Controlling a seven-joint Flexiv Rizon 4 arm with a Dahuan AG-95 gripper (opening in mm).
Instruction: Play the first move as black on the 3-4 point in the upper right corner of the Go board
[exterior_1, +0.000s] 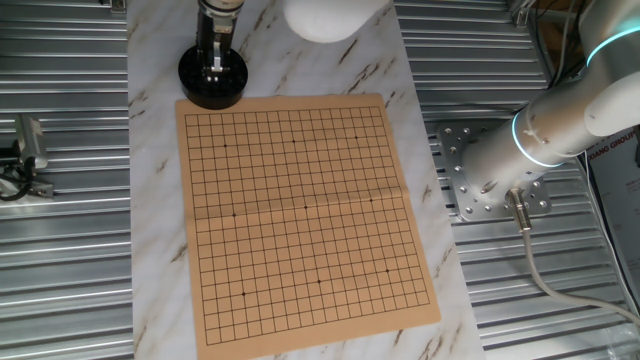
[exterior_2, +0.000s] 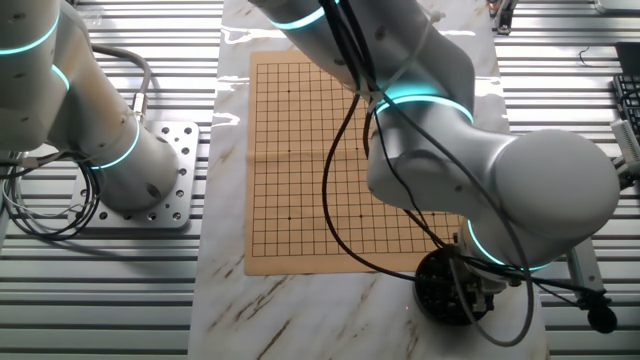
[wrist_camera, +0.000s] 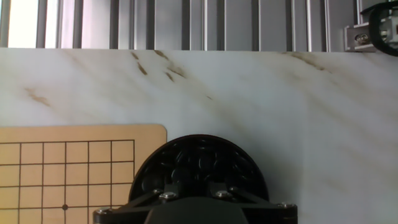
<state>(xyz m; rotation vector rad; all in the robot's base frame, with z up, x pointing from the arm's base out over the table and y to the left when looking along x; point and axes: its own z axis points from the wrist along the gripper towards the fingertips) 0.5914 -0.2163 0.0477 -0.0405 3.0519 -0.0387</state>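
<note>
— Where's the gripper?

— Down in the black bowl, at the board's corner. Bowl sits on the marble sheet, touching or just off the board edge.

— Pinching anything?

— Cannot tell. In the hand view the fingertips only just show past the hand's own body; the fixed views show only the fingers dipped into the bowl.

— And the stone it wants?

— Directly beneath the hand, one of the heap of black stones filling the bowl. No single one stands out. Board carries no stones.

— How would one handle?

— My guess: light, hard, glossy, so slippery. Small lens shape, likely to squirt out sideways if squeezed off-centre. Neighbours crowd it, so fingers may nudge two at once.

— Best hold?

— Across the rim, opposite edges, fingers straddling the widest part. A stone lying flat on top of the heap, nearest the fingertips, looks the safest choice.
</note>
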